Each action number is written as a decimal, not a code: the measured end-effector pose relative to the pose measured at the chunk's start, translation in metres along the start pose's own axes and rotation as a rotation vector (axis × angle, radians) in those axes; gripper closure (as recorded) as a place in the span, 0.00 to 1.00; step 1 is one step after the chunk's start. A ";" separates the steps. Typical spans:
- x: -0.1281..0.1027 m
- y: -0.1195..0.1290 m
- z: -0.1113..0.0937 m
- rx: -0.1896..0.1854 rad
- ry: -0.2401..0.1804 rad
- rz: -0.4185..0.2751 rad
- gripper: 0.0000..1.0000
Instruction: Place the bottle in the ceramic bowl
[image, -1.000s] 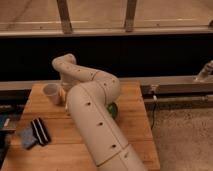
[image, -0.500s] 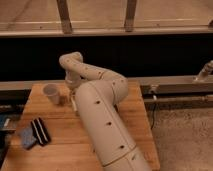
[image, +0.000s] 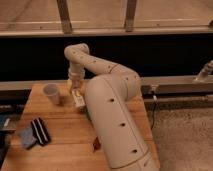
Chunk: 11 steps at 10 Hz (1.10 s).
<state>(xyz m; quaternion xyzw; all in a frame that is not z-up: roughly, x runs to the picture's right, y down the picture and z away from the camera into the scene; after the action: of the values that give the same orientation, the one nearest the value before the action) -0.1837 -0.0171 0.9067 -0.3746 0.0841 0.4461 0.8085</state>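
While the view holds steady, the biggest change over the last 1 second belongs to the robot's bulky cream arm (image: 112, 115), which has swung its elbow and forearm from the middle of the wooden table (image: 55, 150) out toward 3 o'clock, so that it now fills the centre and lower right of the scene. That swing matters, because the green ceramic bowl, which showed 1 second ago just past the arm at about 3 o'clock from the table's centre, is now mostly hidden behind the forearm and cannot be placed exactly. Next in size, a blue pad with a dark striped piece (image: 34, 132) lies at 8 o'clock on the table, unmoved. A white cup (image: 51, 93) stands at 10 o'clock, also unmoved. The gripper (image: 75, 89) hangs wrist-down near 12 o'clock on the table; 1 second ago it was right beside the cup, and it has since drifted toward 3 o'clock, leaving a clear gap. Just under it, at its 5 o'clock, is the bottle (image: 79, 101), cream with an orange label, and since the bottle has travelled along with the gripper, the gripper appears to be clenched on it. A small reddish-brown object (image: 96, 145) peeks out at 5 o'clock by the arm's base. Judging from this, the carry toward the bowl is under way, with the lowering and release not yet done.
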 end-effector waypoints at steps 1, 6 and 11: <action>-0.004 -0.002 -0.013 0.001 -0.024 -0.002 1.00; 0.008 -0.047 -0.057 -0.009 -0.109 0.065 1.00; 0.047 -0.100 -0.072 -0.074 -0.171 0.174 1.00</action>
<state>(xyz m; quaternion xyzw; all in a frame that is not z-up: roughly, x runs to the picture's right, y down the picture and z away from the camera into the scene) -0.0634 -0.0678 0.8871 -0.3562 0.0304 0.5477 0.7565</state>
